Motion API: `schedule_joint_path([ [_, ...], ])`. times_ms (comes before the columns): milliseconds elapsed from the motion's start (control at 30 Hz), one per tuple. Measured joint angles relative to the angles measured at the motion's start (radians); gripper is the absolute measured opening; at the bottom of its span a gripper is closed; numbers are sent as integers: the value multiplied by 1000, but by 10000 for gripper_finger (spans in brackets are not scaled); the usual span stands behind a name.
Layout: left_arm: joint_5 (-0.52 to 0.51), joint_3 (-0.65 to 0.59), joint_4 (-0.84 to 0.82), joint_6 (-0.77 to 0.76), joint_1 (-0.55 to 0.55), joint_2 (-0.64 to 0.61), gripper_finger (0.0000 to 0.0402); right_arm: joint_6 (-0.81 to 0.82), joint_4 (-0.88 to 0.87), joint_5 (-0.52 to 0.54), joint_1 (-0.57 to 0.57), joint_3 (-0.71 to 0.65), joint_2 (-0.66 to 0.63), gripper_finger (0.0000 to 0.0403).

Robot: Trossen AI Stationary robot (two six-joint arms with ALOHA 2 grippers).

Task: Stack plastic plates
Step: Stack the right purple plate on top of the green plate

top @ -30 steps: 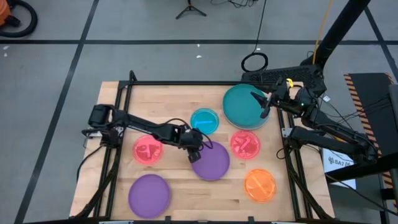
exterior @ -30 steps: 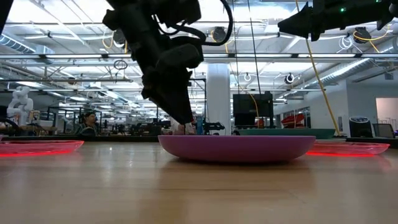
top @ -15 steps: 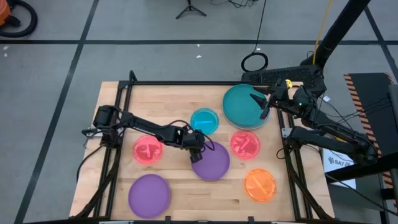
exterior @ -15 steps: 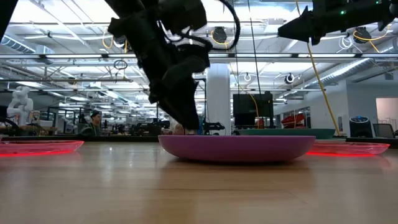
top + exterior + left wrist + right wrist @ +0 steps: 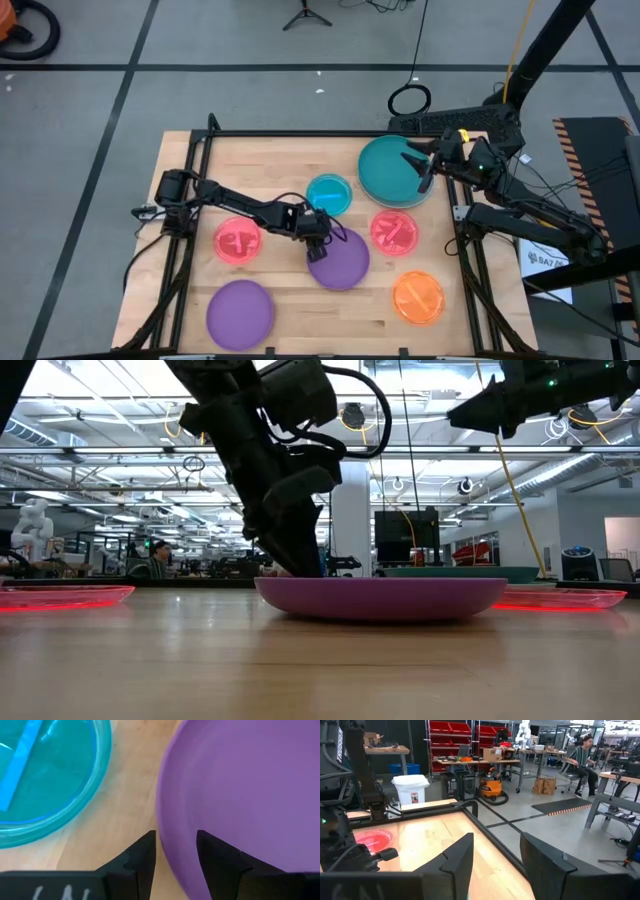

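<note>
Left gripper (image 5: 317, 243) low at the rim of the centre purple plate (image 5: 340, 260), fingers (image 5: 142, 857) spread, straddling its edge, not clamped. Small cyan plate (image 5: 329, 193) just beside that rim. Pink-red plates (image 5: 238, 241) (image 5: 394, 231) flank the purple plate; orange plate (image 5: 418, 297) and second purple plate (image 5: 240, 311) nearer the front. Right gripper (image 5: 424, 168) spread, above the large dark green plate (image 5: 388, 172).
</note>
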Motion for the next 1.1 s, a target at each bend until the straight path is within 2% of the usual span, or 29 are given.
schedule_joint_path([
  [200,10,0,0,18,1,0,148,31,-35,-1,0,0,0,157],
  [400,118,0,46,24,22,53,147,79,-90,-2,0,0,-3,157],
  [533,142,1,59,47,37,55,145,87,-128,-2,0,0,-6,157],
  [667,141,0,61,72,46,50,107,89,-145,-2,0,0,-6,157],
  [800,149,2,71,72,54,47,31,93,-166,-9,0,0,-5,157],
  [867,162,4,78,64,59,45,15,107,-176,-47,0,0,0,157],
  [1033,167,2,55,81,65,15,13,107,-182,-229,0,0,31,157],
  [1100,142,1,14,99,67,-19,12,105,-179,-263,1,0,48,157],
])
